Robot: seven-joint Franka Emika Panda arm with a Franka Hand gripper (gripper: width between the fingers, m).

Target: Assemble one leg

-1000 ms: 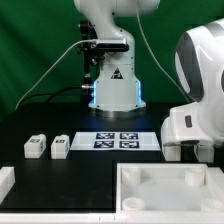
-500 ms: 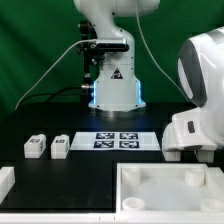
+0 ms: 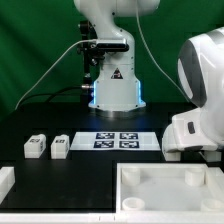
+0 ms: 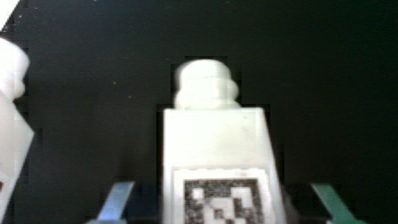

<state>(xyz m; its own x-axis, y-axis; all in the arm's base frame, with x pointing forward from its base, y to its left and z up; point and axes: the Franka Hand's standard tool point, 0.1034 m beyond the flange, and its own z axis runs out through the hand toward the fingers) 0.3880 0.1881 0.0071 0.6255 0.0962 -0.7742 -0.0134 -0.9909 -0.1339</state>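
In the wrist view a leg, a white block with a rounded peg at its far end and a black-and-white tag on its top face, lies on the black table between my fingers. My gripper is open, with a bluish finger on the left side of the leg, a green one on the right and a dark gap between each finger and the block. In the exterior view the arm's white wrist is low over the table at the right. The gripper and this leg are partly hidden there. Two more legs lie at the left.
The marker board lies mid-table before the robot base. The large white tray-shaped part is at the front right. A white piece sits at the front left. Another white part lies close beside the leg.
The wrist has sunk a little lower toward the table at the exterior view's right. The legs at the left, tray and marker board have not moved.
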